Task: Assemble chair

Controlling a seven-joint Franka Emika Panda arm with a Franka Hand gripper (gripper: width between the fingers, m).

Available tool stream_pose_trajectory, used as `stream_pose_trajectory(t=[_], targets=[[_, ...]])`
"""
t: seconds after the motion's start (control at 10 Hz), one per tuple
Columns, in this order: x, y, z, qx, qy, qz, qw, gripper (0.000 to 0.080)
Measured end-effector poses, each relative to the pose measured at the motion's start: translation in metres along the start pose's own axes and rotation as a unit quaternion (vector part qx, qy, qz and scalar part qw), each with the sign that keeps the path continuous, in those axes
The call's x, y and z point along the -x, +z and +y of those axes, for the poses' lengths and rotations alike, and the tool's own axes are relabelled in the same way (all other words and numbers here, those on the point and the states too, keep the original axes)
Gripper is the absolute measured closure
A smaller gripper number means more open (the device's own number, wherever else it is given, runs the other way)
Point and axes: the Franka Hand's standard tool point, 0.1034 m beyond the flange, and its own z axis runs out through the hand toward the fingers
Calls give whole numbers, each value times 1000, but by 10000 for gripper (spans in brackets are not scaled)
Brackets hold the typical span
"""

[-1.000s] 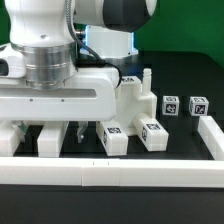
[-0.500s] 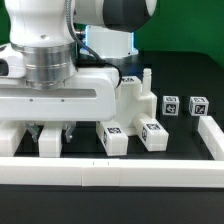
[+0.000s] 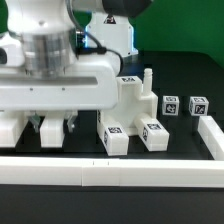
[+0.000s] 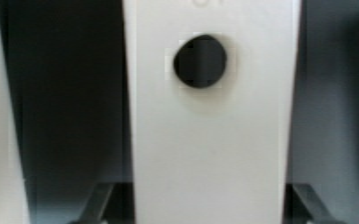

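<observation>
Your claw (image 3: 55, 130) is closed on a white chair post (image 4: 202, 130), low at the exterior view's left, just behind the front rail (image 3: 110, 172). More chair blocks (image 3: 115, 140) stand on the table (image 3: 185, 150) nearby. The post looks light, rigid and smooth, likely slippery: pinch its flat sides, clear of the oval hole (image 4: 202, 60). A second ago the fingers stood wide apart.

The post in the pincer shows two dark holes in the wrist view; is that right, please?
Not quite: the post in the pincer has one dark oval hole, not two, as the wrist view shows.
</observation>
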Motion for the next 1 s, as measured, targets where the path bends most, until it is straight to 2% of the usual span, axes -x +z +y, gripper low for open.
stream_pose_trajectory(t=[0.2, 0.4, 0.6, 0.7, 0.8, 1.0], targets=[[-3, -23, 2, -4, 2, 9, 1000, 515], [-4, -53, -2, -10, -1, 21, 1000, 515], [-9, -92, -14, -21, 7, 39, 999, 515], [-10, -101, -21, -24, 12, 45, 999, 515], [-7, -94, -18, -22, 11, 41, 999, 515], [-7, -91, -18, -22, 11, 38, 999, 515]])
